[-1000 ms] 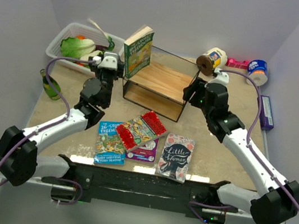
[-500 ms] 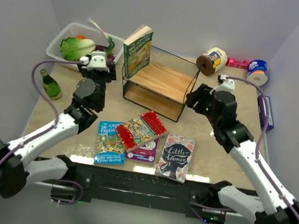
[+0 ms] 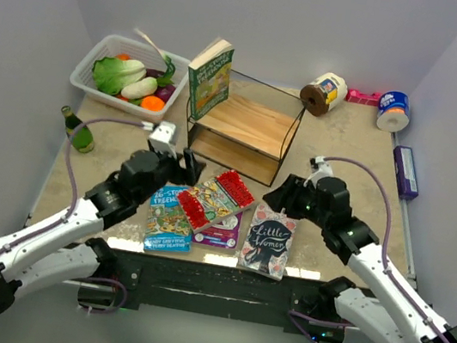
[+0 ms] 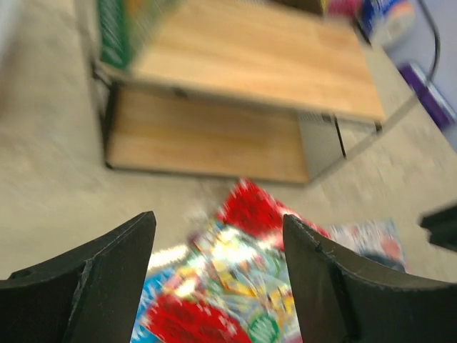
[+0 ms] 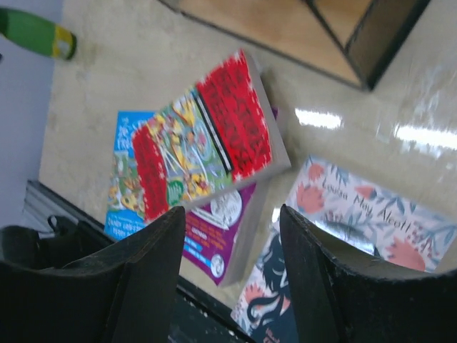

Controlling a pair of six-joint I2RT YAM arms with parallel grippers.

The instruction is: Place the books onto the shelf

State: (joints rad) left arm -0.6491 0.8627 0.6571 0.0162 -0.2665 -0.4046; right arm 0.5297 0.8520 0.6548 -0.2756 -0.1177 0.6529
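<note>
On the shelf (image 3: 248, 131), the left end is blocked by 1 leaning green book (image 3: 210, 77); the remaining top is left open. In front, 4 flat books (image 3: 220, 214) are spread.

shelf (image 3: 249, 123): wood boards, black metal frame | red book (image 5: 207, 143): glossy cover

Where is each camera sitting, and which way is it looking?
Top camera: above and behind the arms, looking down on the table; both arms show, left claw and right claw included.
Left wrist camera: on the left arm, looking forward at the shelf and red book; its two fingers show.
Right wrist camera: on the right arm, looking down at the red book and Little Women book; its fingers show.
Shared: all three see the red book.
</note>
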